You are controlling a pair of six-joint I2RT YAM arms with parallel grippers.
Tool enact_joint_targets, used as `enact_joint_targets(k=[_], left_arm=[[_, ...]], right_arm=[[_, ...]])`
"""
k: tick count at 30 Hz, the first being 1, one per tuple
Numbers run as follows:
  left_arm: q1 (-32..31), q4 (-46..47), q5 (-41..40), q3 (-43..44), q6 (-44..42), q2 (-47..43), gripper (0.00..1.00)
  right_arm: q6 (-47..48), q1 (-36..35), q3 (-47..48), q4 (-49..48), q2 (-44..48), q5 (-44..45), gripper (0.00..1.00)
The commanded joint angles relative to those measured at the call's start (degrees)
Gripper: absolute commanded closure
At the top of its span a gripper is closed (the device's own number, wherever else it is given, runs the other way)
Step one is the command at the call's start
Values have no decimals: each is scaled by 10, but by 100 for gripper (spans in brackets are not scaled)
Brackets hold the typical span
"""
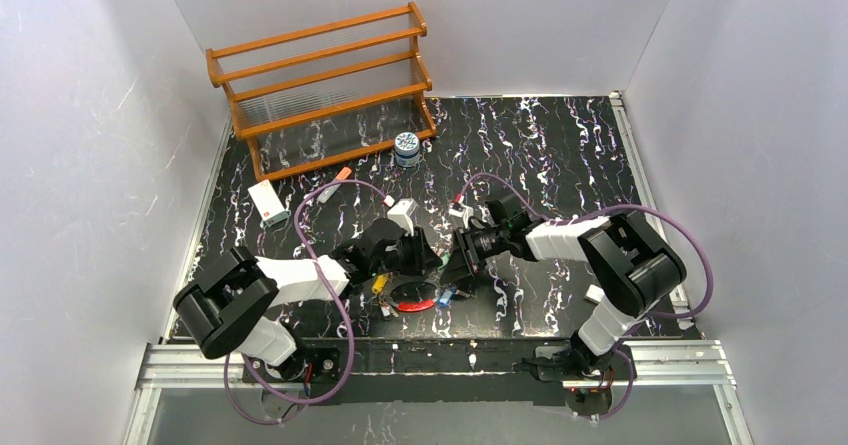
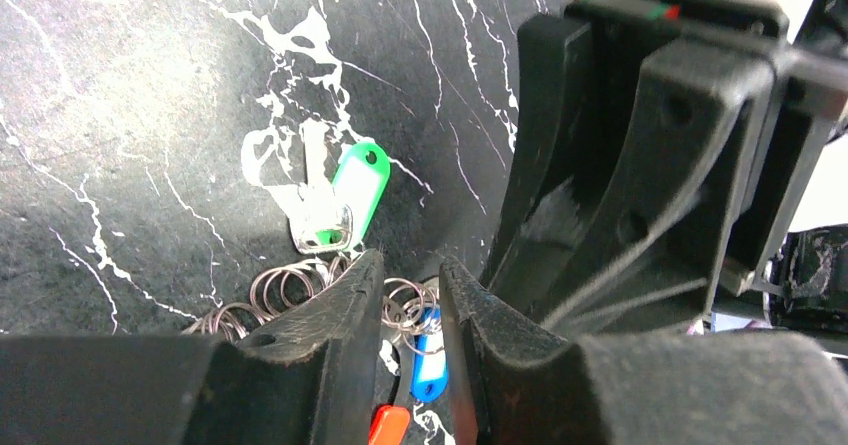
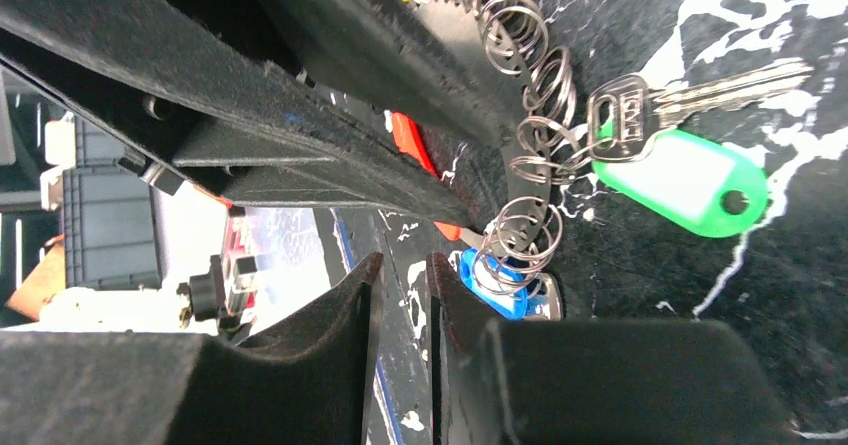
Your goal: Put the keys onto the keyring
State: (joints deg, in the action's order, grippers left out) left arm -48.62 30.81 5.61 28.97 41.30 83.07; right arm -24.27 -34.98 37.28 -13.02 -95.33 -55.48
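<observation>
Jaws of left gripper [image 2: 412, 265]: narrowly parted over the small steel rings [image 2: 290, 290]; whether one is pinched cannot be told.
Jaws of right gripper [image 3: 405, 265]: narrowly parted, nothing seen between; tips are set opposite the left's, probably for handing a ring across.
keyring [image 1: 415, 307]: laid flat, just nearer the bases than both grippers.
yellow key [image 1: 380, 285]: at the keyring's left edge.
blue key [image 3: 488, 273]: at its right edge, beside the right fingertip.
green key [image 3: 690, 180]: past the fingertips, near the keyring, apparently unthreaded.
</observation>
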Motion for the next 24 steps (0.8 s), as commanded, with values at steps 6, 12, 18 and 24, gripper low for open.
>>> enact_joint_targets(k=[6,12,18,24], left_arm=[[-9,-7,24,-17,10,-16,81],[-25,-6,29,-4,6,9,75],[-30,-14,42,5,-51,-4,75],[-30,-89,23,18,-189,-71,70]], right_arm=[[-18,16,17,20,24,73,77],[-16,24,16,48,15,95,77],[15,25,19,80,20,103,76],[45,25,26,108,46,131,68]])
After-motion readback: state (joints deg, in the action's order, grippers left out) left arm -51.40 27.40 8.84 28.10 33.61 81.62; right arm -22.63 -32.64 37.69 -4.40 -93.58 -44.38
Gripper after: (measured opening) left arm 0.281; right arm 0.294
